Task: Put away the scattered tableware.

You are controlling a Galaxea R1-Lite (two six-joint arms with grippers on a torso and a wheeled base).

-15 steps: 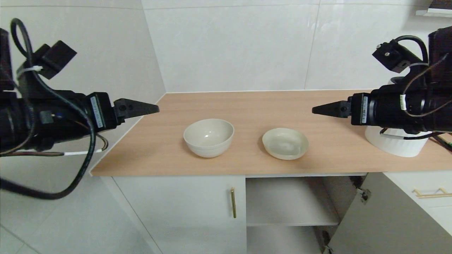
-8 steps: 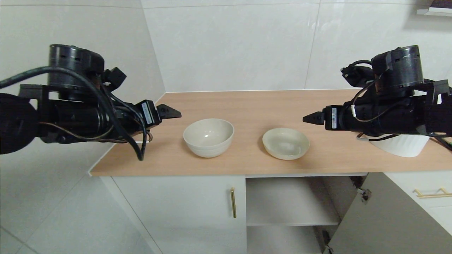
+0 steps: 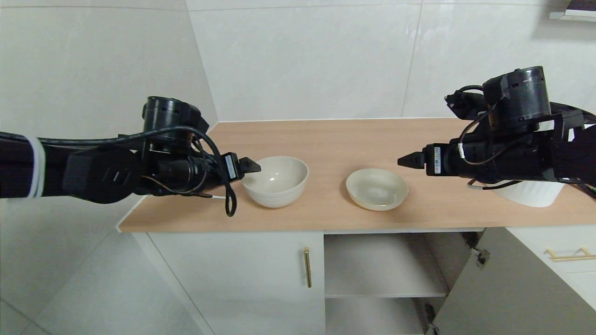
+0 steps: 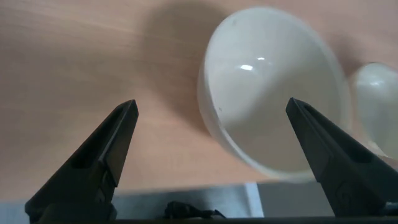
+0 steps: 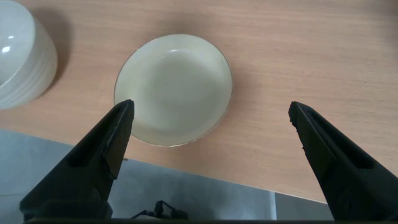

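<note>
— Wood makes up the desk (image 3: 326, 135), and that is the biggest thing. What is under it?
— The head view shows a white cupboard (image 3: 233, 279) with one door swung open and a shelf (image 3: 382, 294) inside.
— And on top of the desk?
— A white pot (image 3: 531, 194) sits at the right end, partly behind the right arm. Then there is a deep bowl (image 3: 275, 180). A shallow dish (image 3: 376, 188) sits near it on the right, and they do not touch.
— Where are the left fingers (image 3: 251, 165)?
— They are right by the deep bowl's left rim. I can't tell if they touch it. The left wrist view shows them spread wide and holding nothing, with the bowl's near edge in the gap.
— And the right fingers (image 3: 404, 161)?
— They are near the dish's right side, up off the desk. The right wrist view shows them wide apart and empty. The dish lies in the gap, closer to one finger.
</note>
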